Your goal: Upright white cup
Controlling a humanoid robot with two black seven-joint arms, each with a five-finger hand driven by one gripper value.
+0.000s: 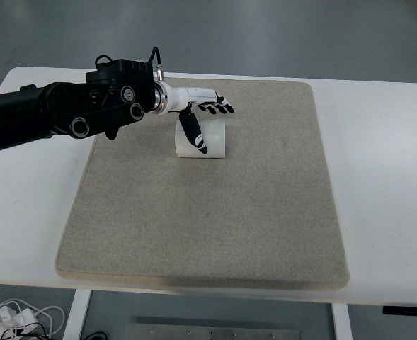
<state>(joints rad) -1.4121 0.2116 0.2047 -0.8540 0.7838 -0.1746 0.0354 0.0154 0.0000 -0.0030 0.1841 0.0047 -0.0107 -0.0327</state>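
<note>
Head view — left hand [202, 113] partly hides white cup [212, 142].

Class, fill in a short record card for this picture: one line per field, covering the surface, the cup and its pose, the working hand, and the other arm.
Surface: grey mat on a white table
Cup: white cup, lying on its side near the mat's far edge
Working hand: left hand, reaching in from the left, fingers spread over the cup's top, thumb hanging down in front of it
Grasp: not closed on the cup
Other arm: right arm not in view
Task state: cup not yet upright
</note>
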